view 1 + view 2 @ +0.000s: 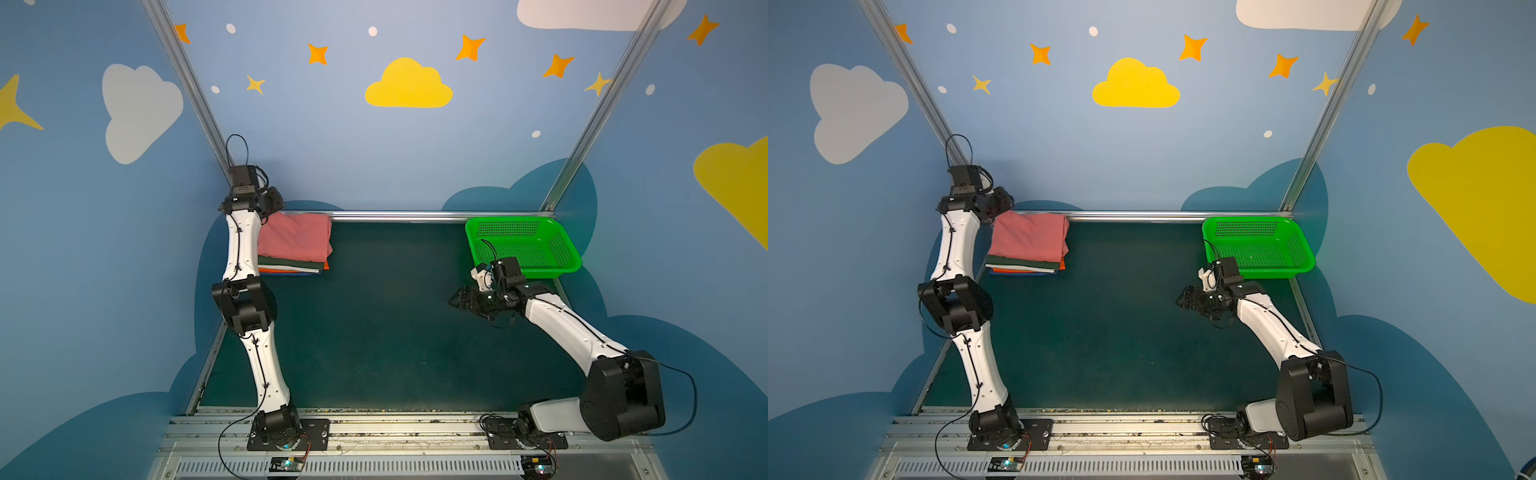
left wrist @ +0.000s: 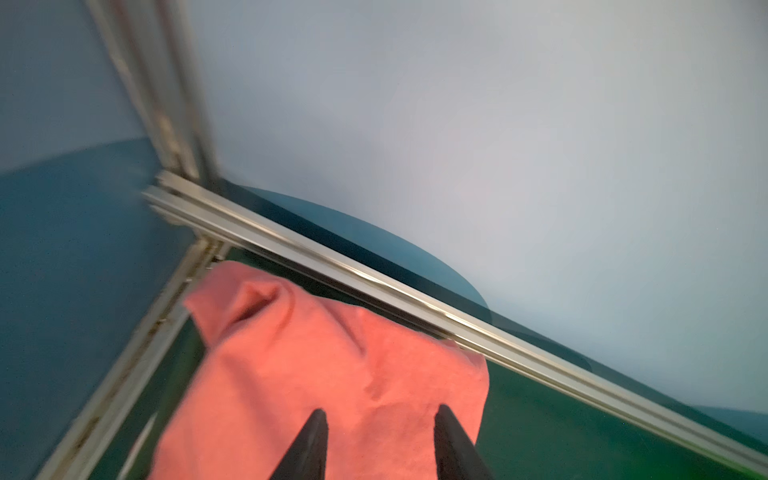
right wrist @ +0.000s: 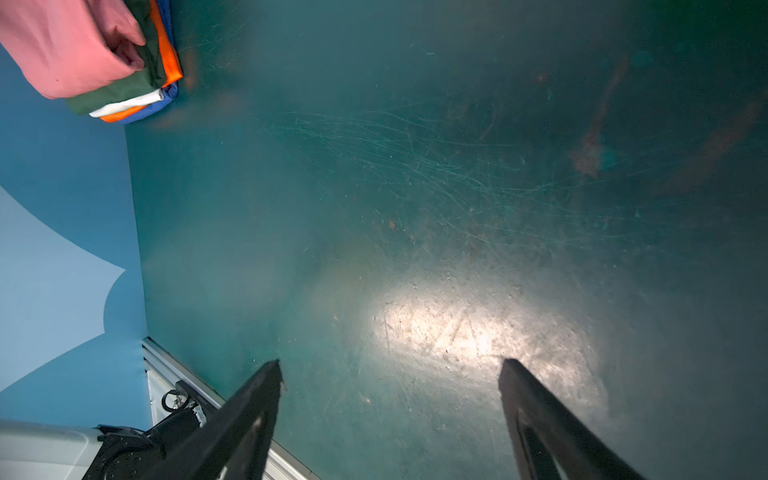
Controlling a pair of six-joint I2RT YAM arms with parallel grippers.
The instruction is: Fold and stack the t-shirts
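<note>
Closest to my left wrist camera are the two black fingers (image 2: 311, 440) of the left hand (image 2: 381, 415). They stand partly apart with nothing between them. Just past their tips and lower down lies the salmon-pink t-shirt (image 2: 332, 365), folded, with a small rumple at its far corner. The edge farthest from the hand runs close along the aluminium rail (image 2: 374, 286).

Both top views show me the left hand (image 1: 272, 201) poised over the far corner of the stack (image 1: 295, 253), with the pink shirt on top. From the right wrist camera I can see the layers under it: dark green t-shirt (image 3: 116, 93), white t-shirt (image 3: 129, 104), orange t-shirt (image 3: 168, 62), blue t-shirt (image 3: 164, 102).

On the right hand (image 3: 390, 365) the fingers (image 3: 257, 415) are spread wide and hold nothing. They hang above bare bench (image 3: 415, 187), with a bright patch of light just beyond the tips. The stack sits well apart from this hand, far ahead of its fingertips across the bench. Right behind its wrist is the green basket (image 1: 511, 219).
</note>
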